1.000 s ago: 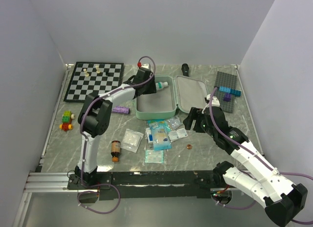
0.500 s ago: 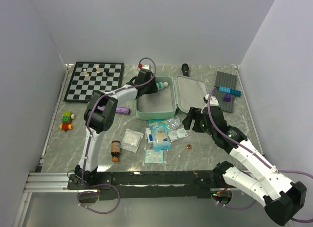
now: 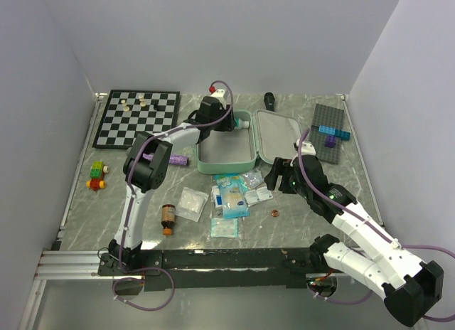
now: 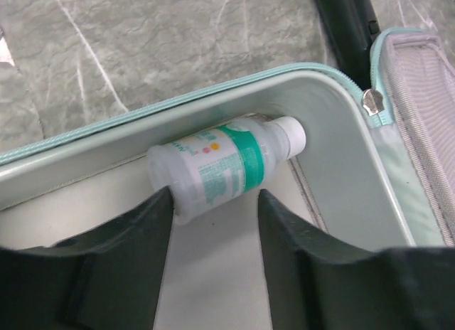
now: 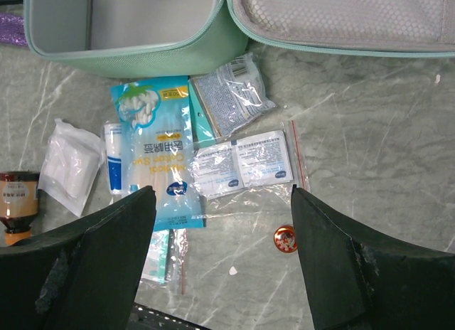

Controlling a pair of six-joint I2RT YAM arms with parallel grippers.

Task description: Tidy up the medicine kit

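Kit: medicine kit (image 3: pixel 227 168) lies open at mid-counter (image 3: pixel 298 223), lid (image 3: pixel 279 134) flat on its right
Bottle: white bottle (image 4: pixel 220 166) with green band, on its side in the kit's far corner, against the wall
Left gripper (image 4: pixel 213 202): jaws open, nothing held, over the bottle's near side
Right gripper (image 5: pixel 222 202): jaws wide open, nothing held, above packets (image 5: pixel 242 166) on the counter in front of the kit
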